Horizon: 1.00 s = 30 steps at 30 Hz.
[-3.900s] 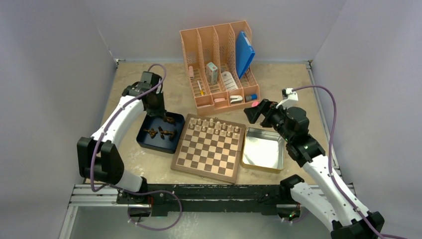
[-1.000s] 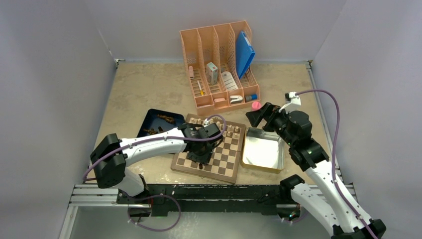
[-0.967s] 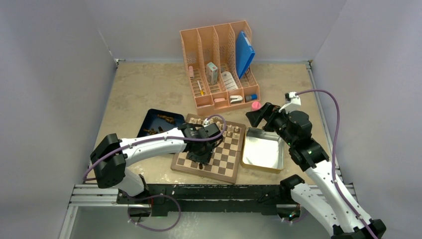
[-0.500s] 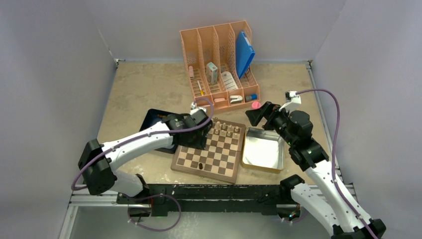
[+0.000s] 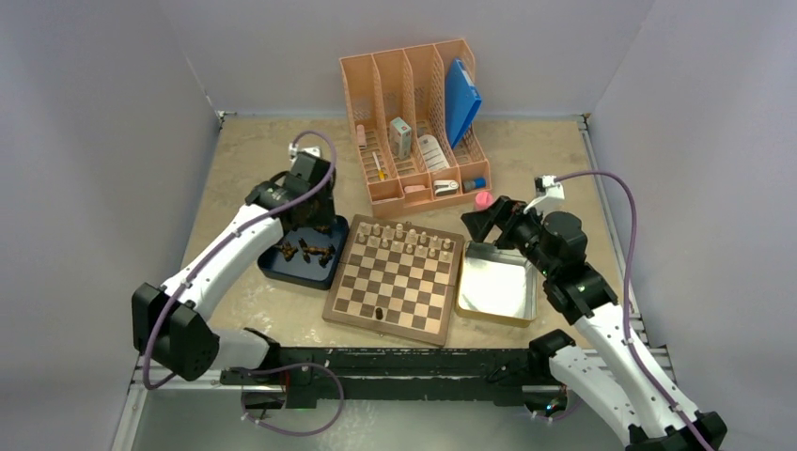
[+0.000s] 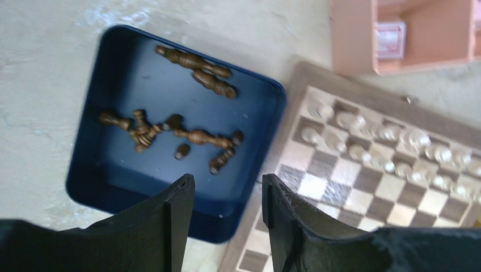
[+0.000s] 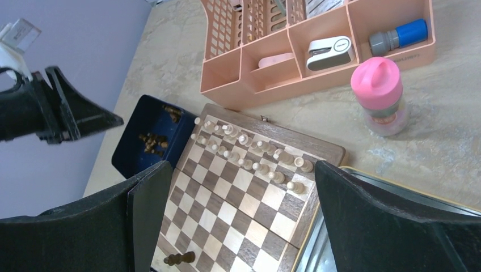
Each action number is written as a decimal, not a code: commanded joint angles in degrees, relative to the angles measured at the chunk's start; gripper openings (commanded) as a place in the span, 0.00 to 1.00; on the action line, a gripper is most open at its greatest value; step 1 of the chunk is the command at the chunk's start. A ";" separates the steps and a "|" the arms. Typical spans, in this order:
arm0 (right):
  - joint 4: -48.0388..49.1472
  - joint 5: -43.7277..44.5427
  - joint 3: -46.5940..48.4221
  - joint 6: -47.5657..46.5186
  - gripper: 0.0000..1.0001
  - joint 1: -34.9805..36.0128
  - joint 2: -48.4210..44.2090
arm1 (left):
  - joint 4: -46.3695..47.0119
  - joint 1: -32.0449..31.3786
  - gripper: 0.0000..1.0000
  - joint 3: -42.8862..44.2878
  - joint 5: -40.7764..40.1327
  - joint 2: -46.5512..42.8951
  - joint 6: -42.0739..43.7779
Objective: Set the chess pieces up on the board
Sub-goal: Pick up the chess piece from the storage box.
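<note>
Top external shows my left pincer (image 5: 305,221) back over the blue tray (image 5: 293,275) from the board (image 5: 414,293), fingers partly apart, holding nothing. One dark piece (image 5: 378,313) now sits on the near rank. Right wrist shows it standing upright there. Left wrist shows the remaining chess pieces (image 6: 193,136) lying flat in the tray. My right pincer (image 7: 241,170) gapes wide, empty.

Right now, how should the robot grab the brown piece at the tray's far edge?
From straight above, pinching that brown piece across its thin middle. It lies flat on its side in the blue tray, so the left gripper should straddle it crosswise.
</note>
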 commanded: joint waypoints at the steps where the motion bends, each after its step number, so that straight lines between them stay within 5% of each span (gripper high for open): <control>1: 3.89 -2.02 0.13 -1.28 0.98 -0.10 0.03 | 5.88 8.82 0.46 1.18 4.42 2.56 4.91; 11: 3.57 -2.07 0.22 -2.00 0.98 -0.16 0.89 | 9.66 19.60 0.38 -0.16 11.98 13.21 3.49; 30: 3.27 -2.26 0.26 -2.27 0.98 -0.17 0.55 | 4.46 20.09 0.31 -1.75 10.82 19.51 3.02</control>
